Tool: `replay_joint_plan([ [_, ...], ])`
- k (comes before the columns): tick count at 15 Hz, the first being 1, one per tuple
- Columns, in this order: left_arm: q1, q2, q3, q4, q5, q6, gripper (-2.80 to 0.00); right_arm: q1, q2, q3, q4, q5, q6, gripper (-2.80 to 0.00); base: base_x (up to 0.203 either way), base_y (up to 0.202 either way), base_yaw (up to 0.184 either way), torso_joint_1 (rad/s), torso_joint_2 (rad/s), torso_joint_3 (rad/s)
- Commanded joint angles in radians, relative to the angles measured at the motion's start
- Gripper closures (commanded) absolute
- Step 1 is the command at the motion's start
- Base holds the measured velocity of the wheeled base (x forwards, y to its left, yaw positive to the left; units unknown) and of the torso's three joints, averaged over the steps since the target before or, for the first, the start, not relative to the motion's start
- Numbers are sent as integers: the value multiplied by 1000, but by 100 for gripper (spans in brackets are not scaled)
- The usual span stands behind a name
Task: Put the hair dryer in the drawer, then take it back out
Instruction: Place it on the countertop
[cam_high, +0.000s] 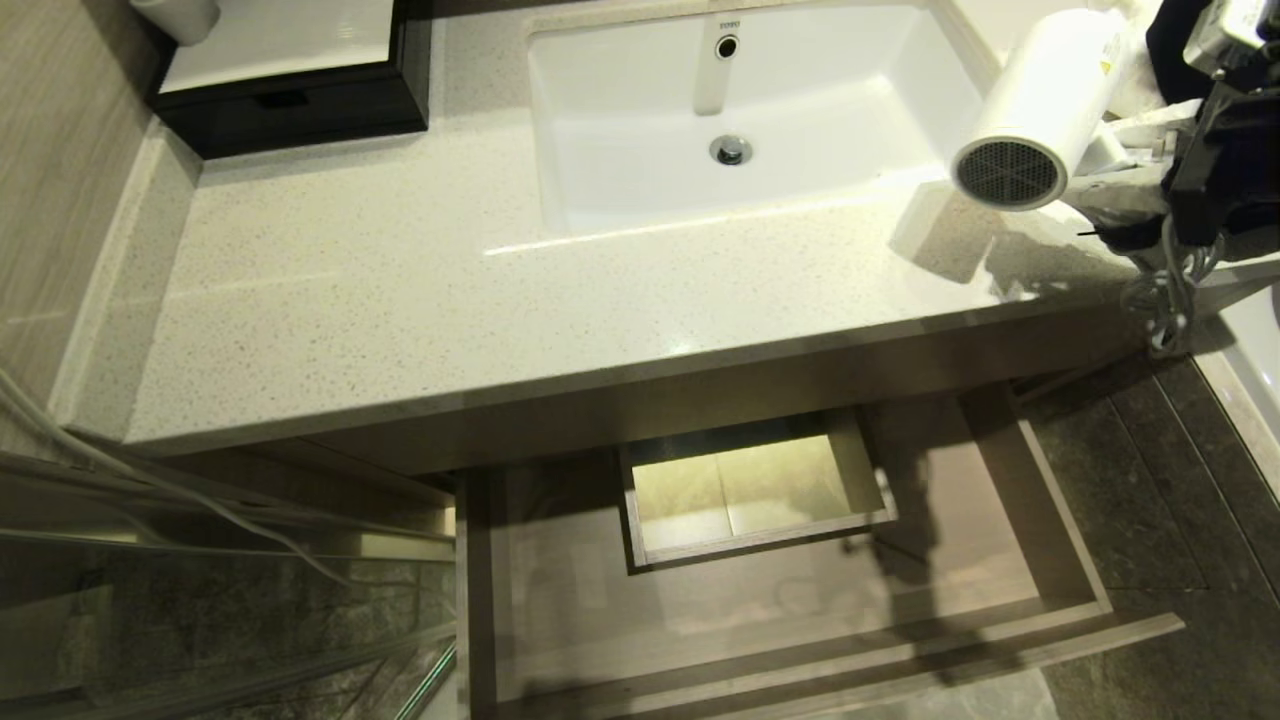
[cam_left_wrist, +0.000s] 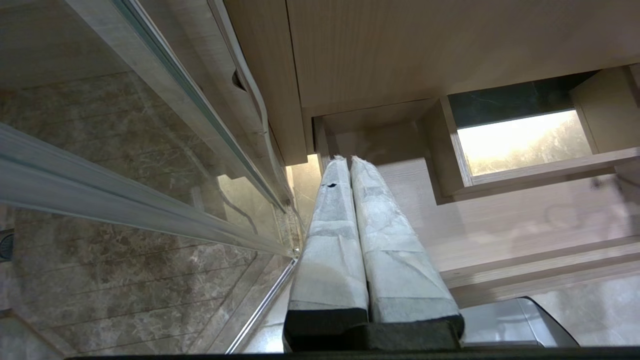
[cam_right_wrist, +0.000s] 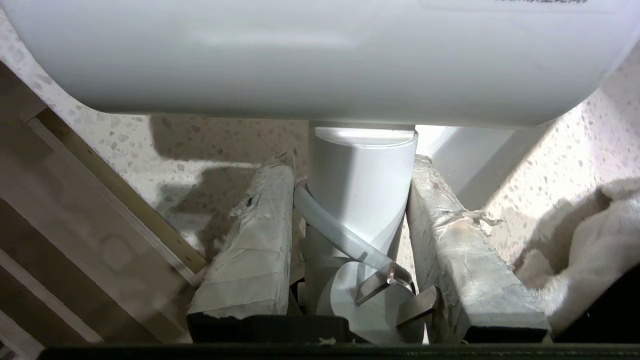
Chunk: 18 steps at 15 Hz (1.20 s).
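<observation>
The right gripper (cam_right_wrist: 350, 220) clamps the small white plastic hair dryer (cam_high: 1040, 105) by its handle, far right above the counter; rigid, smooth, likely slippery (dangling cord may snag).

Small white plastic hair dryer (cam_high: 1040, 100): barrel rear in full view at the head view's top-right, handle hidden behind the black right arm. Wide light-brown wood-grain drawer (cam_high: 1060, 520): back tucked under the speckled white stone countertop (cam_high: 400, 300), front left corner cut by the bottom edge. Right wrist view crops the barrel (cam_right_wrist: 320, 55) at the top.
</observation>
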Motion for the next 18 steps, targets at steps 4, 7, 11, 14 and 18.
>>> replay_joint_plan([
  [4, 0, 0, 0, 0, -1, 0, 0, 77, 74, -40, 2, 64, -97, 0, 0, 0, 0, 0, 0, 0],
  [7, 0, 0, 0, 0, 1, 0, 0, 117, 97, -38, 5, 89, -130, 0, 0, 0, 0, 0, 0, 0],
  [11, 0, 0, 0, 0, -1, 0, 0, 154, 124, -41, 4, 160, -185, 0, 0, 0, 0, 0, 0, 0],
  [14, 0, 0, 2, 0, -1, 0, 0, 176, 129, -34, 9, 216, -201, 0, 0, 0, 0, 0, 0, 0],
  [18, 0, 0, 2, 0, 1, 0, 0, 195, 137, -30, 13, 305, -252, 0, 0, 0, 0, 0, 0, 0],
])
